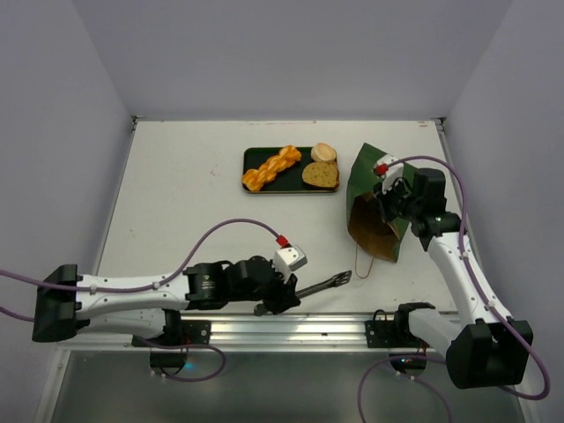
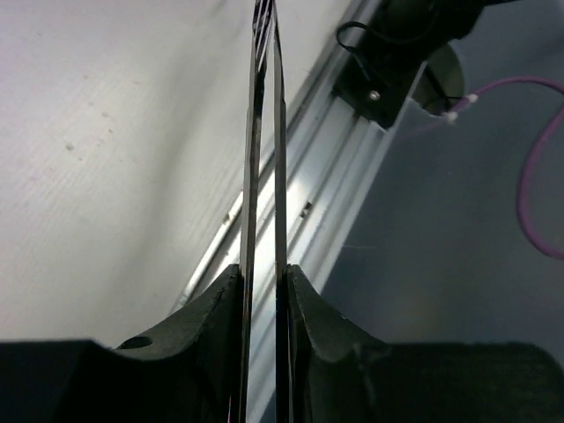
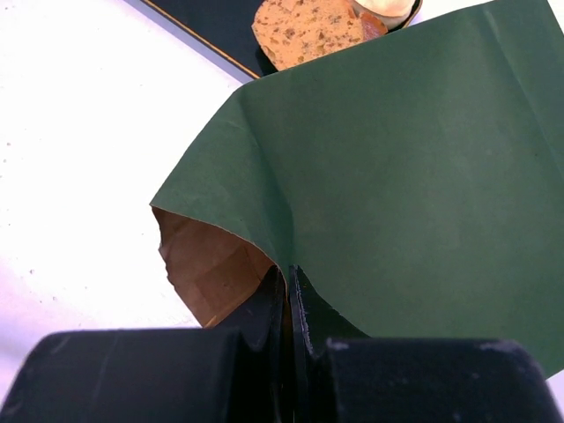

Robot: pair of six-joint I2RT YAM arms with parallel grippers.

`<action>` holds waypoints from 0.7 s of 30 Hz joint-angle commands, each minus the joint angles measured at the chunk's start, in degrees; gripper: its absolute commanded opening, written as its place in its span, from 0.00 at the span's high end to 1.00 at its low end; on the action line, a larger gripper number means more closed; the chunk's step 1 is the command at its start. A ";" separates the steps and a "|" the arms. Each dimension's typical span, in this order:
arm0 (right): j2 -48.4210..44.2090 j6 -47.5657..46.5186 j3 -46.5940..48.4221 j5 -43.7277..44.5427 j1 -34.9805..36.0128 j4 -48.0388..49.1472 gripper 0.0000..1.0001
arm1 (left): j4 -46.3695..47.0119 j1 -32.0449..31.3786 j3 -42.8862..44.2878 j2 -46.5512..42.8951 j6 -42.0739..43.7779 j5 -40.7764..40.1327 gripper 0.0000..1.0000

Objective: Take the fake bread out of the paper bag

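The dark green paper bag (image 1: 363,176) lies tilted on the table, its brown mouth facing the near edge. My right gripper (image 1: 389,204) is shut on the bag's rim; in the right wrist view the rim (image 3: 264,238) sits pinched at my gripper (image 3: 289,275). No bread shows inside the bag. An orange braided loaf (image 1: 271,167), a brown toast slice (image 1: 321,174) and a tan bun (image 1: 323,152) lie on the flat tray (image 1: 253,158). My left gripper (image 1: 280,295) is slightly open around metal tongs (image 1: 322,285), whose two blades (image 2: 264,132) run out from my gripper (image 2: 264,275).
The toast (image 3: 308,26) and the bun (image 3: 385,7) on the tray (image 3: 203,22) show beyond the bag in the right wrist view. A twine handle (image 1: 361,264) lies at the bag's mouth. The metal rail (image 1: 291,330) runs along the near edge.
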 commanded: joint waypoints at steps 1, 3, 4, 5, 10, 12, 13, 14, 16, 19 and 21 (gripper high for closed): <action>-1.03 0.98 1.27 -0.77 -0.08 2.93 0.99 | 6.06 -1.42 6.78 6.23 3.50 -12.05 0.70; -1.47 1.07 0.48 -0.94 -0.17 3.28 0.99 | 7.12 -1.59 10.30 9.22 6.49 -14.86 0.67; -2.00 1.07 0.22 -1.03 -0.08 3.37 0.98 | 7.47 -1.77 11.35 11.76 7.54 -15.66 0.67; -2.26 1.07 -0.39 -1.03 -0.17 3.54 0.98 | 8.86 -1.77 12.23 12.83 8.60 -16.36 0.66; -3.23 1.42 -1.54 -0.86 -0.08 4.07 0.98 | 10.90 -1.77 19.26 20.39 13.61 -18.83 0.62; -3.23 1.51 -1.63 -0.86 -0.08 4.25 0.98 | 10.29 -1.77 21.11 23.63 15.02 -20.14 0.61; -3.23 1.59 -1.63 -1.03 -0.17 4.25 0.98 | 10.28 -1.77 22.86 24.70 15.46 -20.58 0.61; -3.23 1.68 -1.72 -1.12 -0.17 4.34 0.98 | 7.76 -1.77 23.66 25.66 15.90 -21.20 0.60; -3.49 1.77 -1.80 -1.38 -0.08 4.51 0.98 | 6.60 -1.60 26.11 28.30 16.87 -23.48 0.59; -4.02 2.03 -1.98 -1.82 -0.08 4.60 0.98 | 5.45 -0.98 27.88 30.94 17.84 -24.19 0.57; -4.11 2.03 -2.16 -2.08 -0.17 4.51 0.98 | 5.19 -0.19 29.11 32.17 17.93 -24.02 0.56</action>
